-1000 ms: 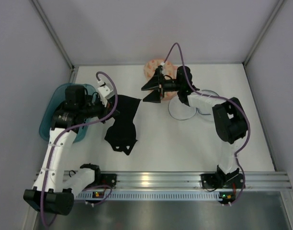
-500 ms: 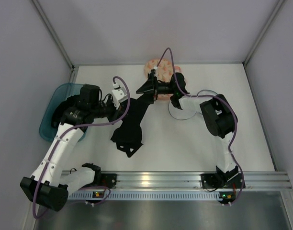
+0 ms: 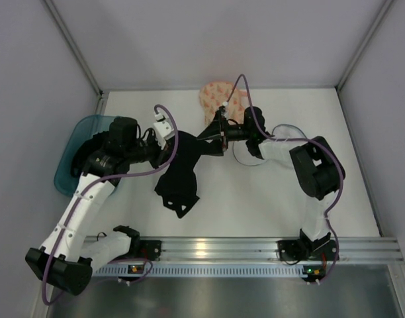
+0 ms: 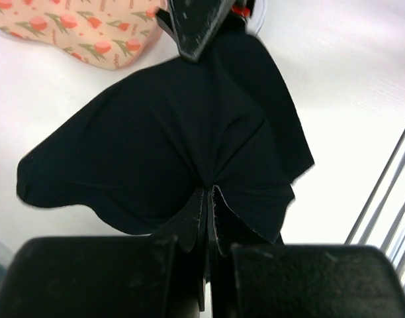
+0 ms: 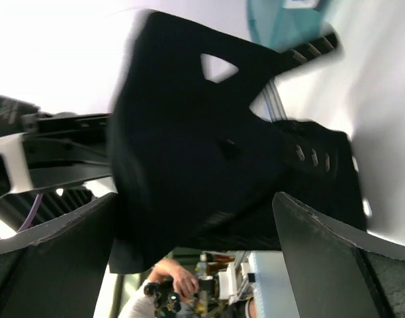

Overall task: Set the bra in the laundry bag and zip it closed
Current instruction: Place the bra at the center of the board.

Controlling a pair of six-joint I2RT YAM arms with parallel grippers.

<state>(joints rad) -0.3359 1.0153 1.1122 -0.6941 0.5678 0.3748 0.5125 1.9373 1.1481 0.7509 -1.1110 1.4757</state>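
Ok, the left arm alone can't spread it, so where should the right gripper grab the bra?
Probably the far edge of the bra, opposite where the left gripper pinches it, approached from the right. The fabric fans out from that pinch, and that edge sits between the open fingers of the right gripper.

1. Teal plastic bin (image 3: 65, 167): left edge of frame, standing on the bench, partly hidden.
2. White round laundry bag: right of centre, partly hidden.
3. White bench (image 3: 255, 199): carries both.
4. Metal rail (image 3: 216, 250): runs across the bottom.
5. Grey walls (image 3: 189, 40): left, back, right.
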